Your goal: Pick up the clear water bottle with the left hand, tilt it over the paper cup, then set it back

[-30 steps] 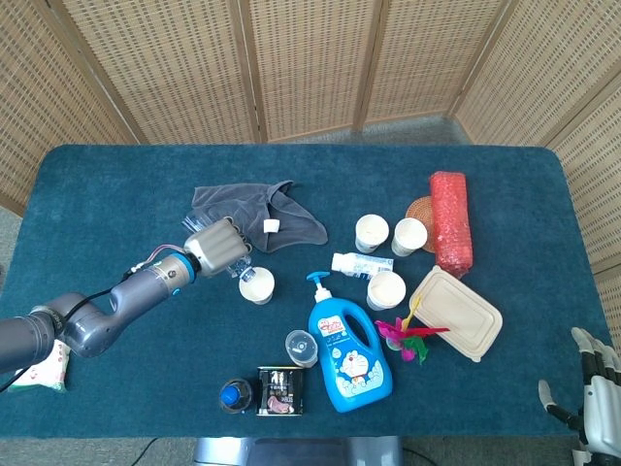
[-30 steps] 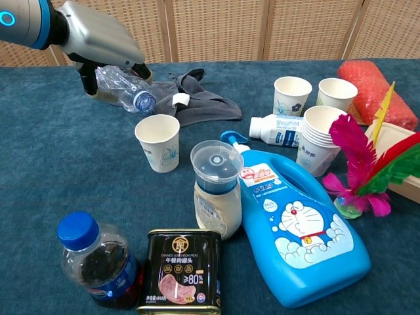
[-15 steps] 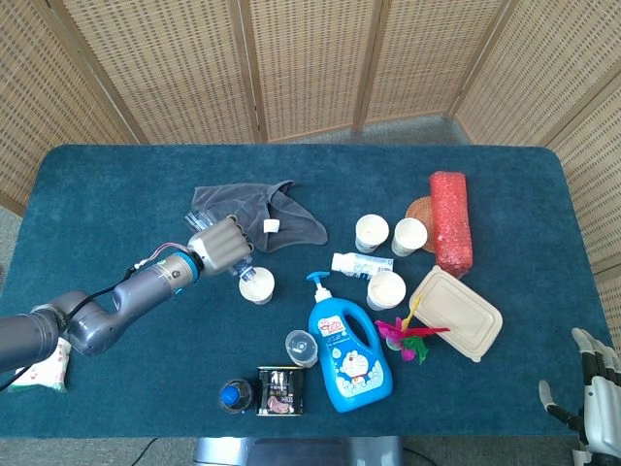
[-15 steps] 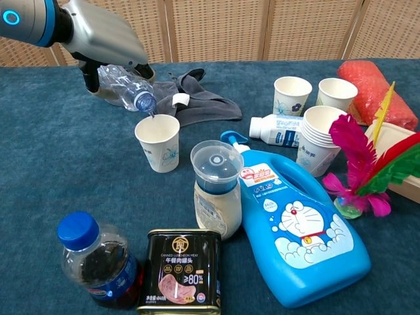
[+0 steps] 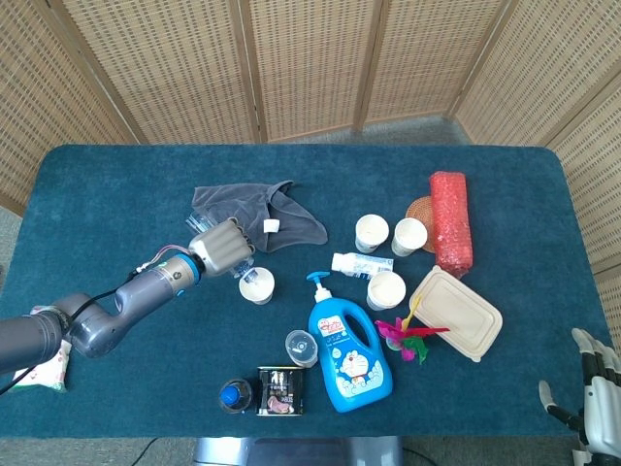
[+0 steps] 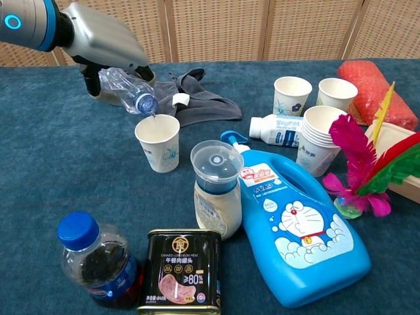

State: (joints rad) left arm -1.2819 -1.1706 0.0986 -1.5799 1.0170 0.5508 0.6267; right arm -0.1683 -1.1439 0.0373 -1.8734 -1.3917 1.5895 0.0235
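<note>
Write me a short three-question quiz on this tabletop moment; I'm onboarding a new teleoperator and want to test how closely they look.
1. True or false: the left hand holds the clear water bottle tilted, mouth down, over a paper cup.
2. Multiple choice: what lies just behind that cup? A) a grey cloth B) a red roll C) a feather toy
3. Fill in: the tall blue pump bottle lies beside a black ____.

Key
1. True.
2. A, the grey cloth.
3. tin, at the table's near edge.
</note>
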